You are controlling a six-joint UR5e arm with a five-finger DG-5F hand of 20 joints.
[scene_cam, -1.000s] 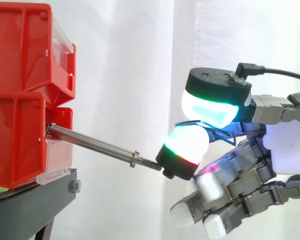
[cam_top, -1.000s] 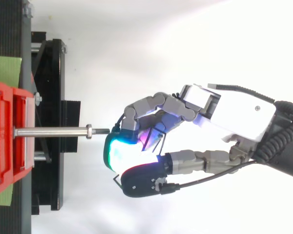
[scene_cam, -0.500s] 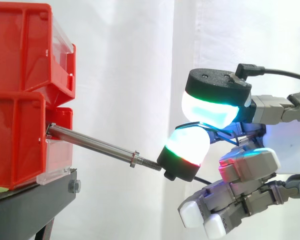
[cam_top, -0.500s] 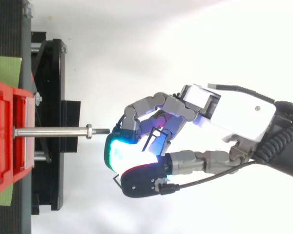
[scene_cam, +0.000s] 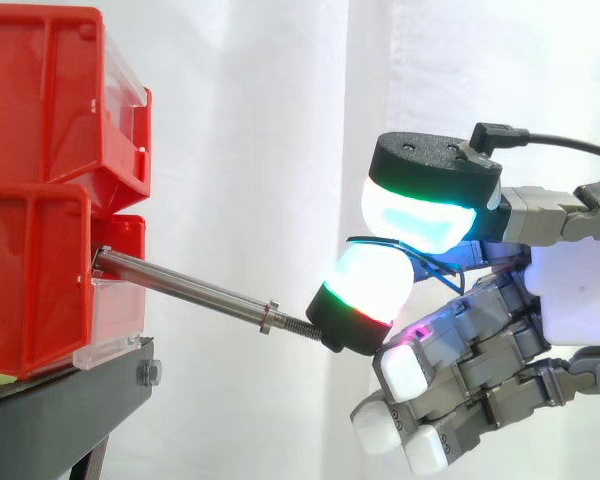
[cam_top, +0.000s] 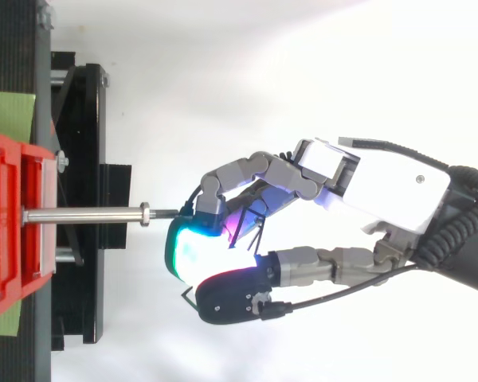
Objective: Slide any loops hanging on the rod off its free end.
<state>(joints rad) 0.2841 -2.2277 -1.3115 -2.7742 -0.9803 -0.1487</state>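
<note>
Side view: a steel rod [scene_cam: 180, 282] juts from the front of the lower red bin [scene_cam: 30, 280], which sits under an upper red bin [scene_cam: 40, 100] on the black stand [scene_cam: 60, 410] at the left of the frame, before the white curtain [scene_cam: 250, 120]. The rod slopes down toward frame centre. A nut [scene_cam: 269, 317] sits just short of its threaded free end. The hand [scene_cam: 570, 290] enters from the right edge. Its thumb pad [scene_cam: 420, 215], glowing cyan under a black cap, lies directly above a second glowing pad [scene_cam: 370, 285], whose dark cap meets the rod's tip. The remaining fingers [scene_cam: 405, 370] are curled low at lower right, their pads white. Top view: the rod [cam_top: 80, 213] runs level from the red bin at the left edge to the nut [cam_top: 145, 213], in line with the hand [cam_top: 382, 187] at right. This view shows what the side view partly hides. A thin dark loop [cam_top: 240, 232] is pinched between the two closed pads and stands out behind them, on the hand's side, away from the nut and the free end. It is clear of the tip. A green sheet [cam_top: 8, 111] lies at the left edge, on the stand [cam_top: 88, 119], under the red bin.
</note>
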